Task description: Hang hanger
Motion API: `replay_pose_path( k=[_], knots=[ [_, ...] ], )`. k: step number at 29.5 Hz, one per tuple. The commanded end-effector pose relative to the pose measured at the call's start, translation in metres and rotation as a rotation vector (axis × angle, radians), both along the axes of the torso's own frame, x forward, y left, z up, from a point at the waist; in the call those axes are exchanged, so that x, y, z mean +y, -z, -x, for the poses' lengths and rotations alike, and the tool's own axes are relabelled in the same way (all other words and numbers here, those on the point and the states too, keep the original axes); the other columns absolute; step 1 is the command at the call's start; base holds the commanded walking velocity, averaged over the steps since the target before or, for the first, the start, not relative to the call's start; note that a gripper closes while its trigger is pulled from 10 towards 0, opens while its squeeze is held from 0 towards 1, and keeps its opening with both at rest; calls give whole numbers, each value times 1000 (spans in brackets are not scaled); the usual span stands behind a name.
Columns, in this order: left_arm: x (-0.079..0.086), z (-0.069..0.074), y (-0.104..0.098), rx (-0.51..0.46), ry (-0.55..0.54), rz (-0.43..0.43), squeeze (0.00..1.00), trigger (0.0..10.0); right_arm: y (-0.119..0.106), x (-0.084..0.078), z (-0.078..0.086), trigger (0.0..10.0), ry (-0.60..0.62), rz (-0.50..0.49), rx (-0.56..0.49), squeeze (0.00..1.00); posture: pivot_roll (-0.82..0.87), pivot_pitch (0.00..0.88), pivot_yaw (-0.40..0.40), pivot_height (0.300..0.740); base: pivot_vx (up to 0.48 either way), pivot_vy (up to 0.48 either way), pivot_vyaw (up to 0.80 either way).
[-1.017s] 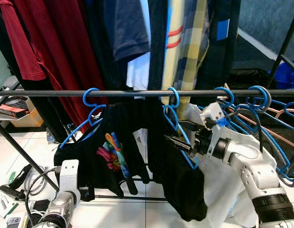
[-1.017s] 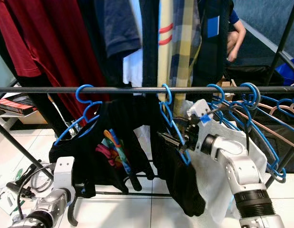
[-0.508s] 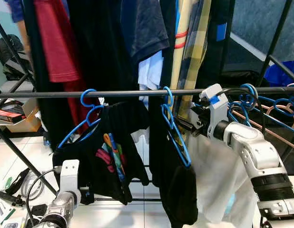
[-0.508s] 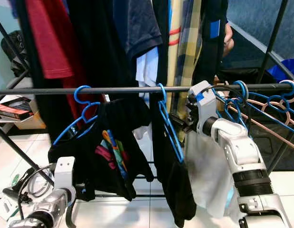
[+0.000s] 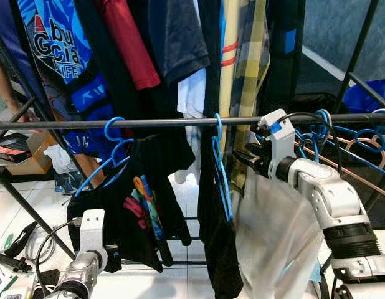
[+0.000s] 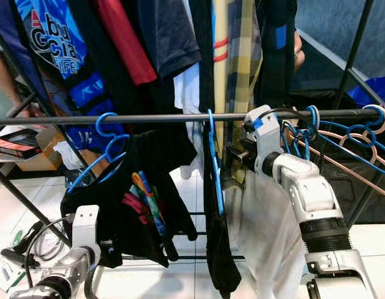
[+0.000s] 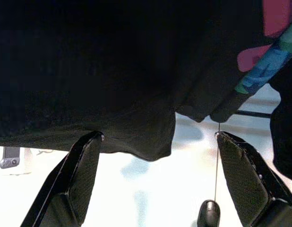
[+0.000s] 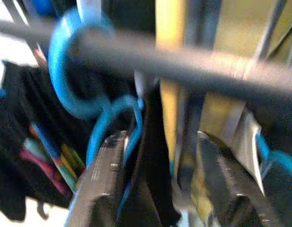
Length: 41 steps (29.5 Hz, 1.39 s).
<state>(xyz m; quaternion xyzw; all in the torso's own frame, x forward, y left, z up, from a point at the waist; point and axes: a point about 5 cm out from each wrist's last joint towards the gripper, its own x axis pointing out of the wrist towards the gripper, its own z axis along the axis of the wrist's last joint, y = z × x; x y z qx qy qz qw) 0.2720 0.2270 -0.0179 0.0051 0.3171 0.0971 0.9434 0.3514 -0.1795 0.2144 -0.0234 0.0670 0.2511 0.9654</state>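
Low on the left, the left claw (image 7: 153, 184) hangs idle with its fingers spread wide apart, just under the hem of a black printed shirt (image 5: 139, 199). That shirt hangs from a blue hanger (image 5: 114, 146) hooked on the black rail (image 5: 149, 123).

Further right, at mid-rail, the task's hanger (image 5: 220, 171) carries a dark garment (image 5: 214, 243) and its blue hook sits over the rail. Just beside it, the right claw (image 8: 158, 179) is raised to rail height; in the right wrist view its fingers stand apart, empty, to the right of the hanger.

Further right again, a bunch of empty blue hangers (image 5: 332, 134) crowds the rail.

The hanging step looks essentially done and the release is complete. Next, the right arm needs to draw straight back without snagging the hook or the fabric.
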Motion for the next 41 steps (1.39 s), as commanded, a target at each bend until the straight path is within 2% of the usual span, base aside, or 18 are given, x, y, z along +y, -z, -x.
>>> replay_pose_path(
  k=[1,2,4,12,13,15,18,19,24,25,28,29,30,31,33,41],
  knots=[
    [1,2,1,4,-8,0,0,10000,-13,6,1,10000,-22,-90,-32,1000,-112,0,59,740,0,0,0],
    [1,2,1,4,-8,0,0,10000,-13,6,1,10000,-22,-90,-32,1000,-112,0,59,740,0,0,0],
    [1,1,1,4,-7,-3,0,10000,-16,21,6,10000,-78,-131,10,1000,-114,0,62,740,0,0,0],
    [1,1,1,5,-6,-4,0,10000,-13,27,8,10000,-101,-118,40,1000,-114,0,62,740,0,0,0],
    [1,1,1,5,-7,-3,0,10000,-8,33,10,10000,-118,-84,83,1000,-110,0,60,740,0,0,0],
    [1,1,1,5,-7,-3,0,10000,-8,33,10,10000,-118,-84,83,1000,-110,0,60,740,0,0,0],
    [1,2,1,5,-8,-2,0,10000,0,39,12,10000,-138,-23,146,1000,-111,0,57,740,0,0,0],
    [1,2,1,5,-9,-2,0,10000,6,41,13,10000,-141,4,173,176,-109,0,55,740,0,0,0],
    [1,2,1,6,-9,-2,0,10000,9,42,13,10000,-141,18,188,176,-109,0,55,740,0,0,0],
    [1,2,1,6,-10,-2,0,10000,15,43,12,10000,-134,35,202,0,-106,0,53,740,0,0,0],
    [2,2,1,5,-11,-1,0,10000,19,41,9,10000,-104,63,204,0,-106,0,53,740,0,0,0],
    [2,2,2,5,-12,0,0,10000,25,34,4,0,-45,130,194,0,-106,0,50,740,0,0,0],
    [2,2,2,5,-12,0,0,10000,25,34,4,0,-45,130,194,0,-106,0,50,740,0,0,0],
    [2,2,2,4,-12,0,0,10000,29,27,0,0,6,200,186,0,-103,0,48,740,0,0,0],
    [2,3,2,4,-14,1,0,10000,30,22,-1,0,30,236,182,0,-103,0,46,740,0,0,0],
    [1,4,3,5,-15,2,0,10000,32,20,1,0,11,279,183,0,-102,0,45,740,0,0,0]
  ],
)
